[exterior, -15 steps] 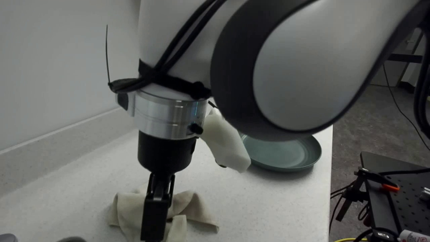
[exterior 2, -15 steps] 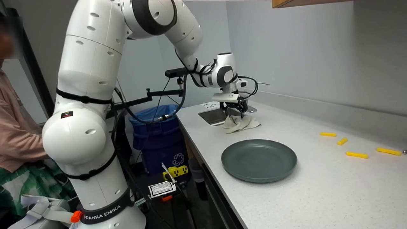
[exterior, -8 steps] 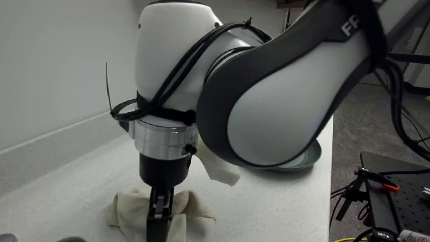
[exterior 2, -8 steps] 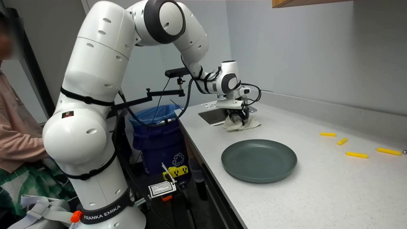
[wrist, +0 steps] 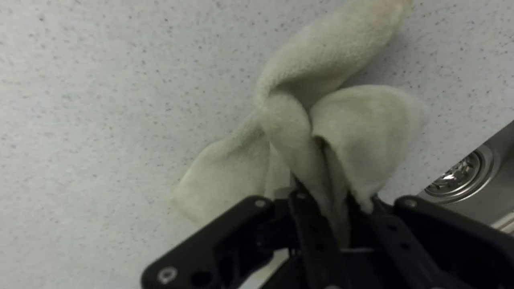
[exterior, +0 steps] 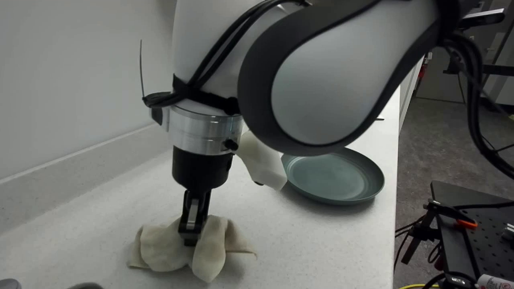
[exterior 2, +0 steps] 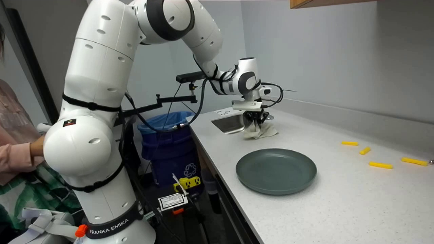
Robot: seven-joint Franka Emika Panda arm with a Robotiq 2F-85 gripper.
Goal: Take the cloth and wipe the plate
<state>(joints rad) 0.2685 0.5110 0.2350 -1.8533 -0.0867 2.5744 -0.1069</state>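
A beige cloth lies bunched on the white counter; part of it is pulled up between the fingers. My gripper is shut on the cloth, and folds of it run in between the two black fingers in the wrist view. Loose ends still rest on the counter. In both exterior views the gripper points down over the cloth. A round grey-green plate sits flat on the counter, apart from the cloth; the arm covers part of the plate's rim in an exterior view.
A steel sink is set into the counter just beside the cloth; its drain shows in the wrist view. Several yellow sticks lie toward the wall. A dark perforated table stands off the counter's edge.
The gripper went down into the cloth, closed on it and came up a little. The cloth has gathered and risen around the fingers. The plate stays where it was.
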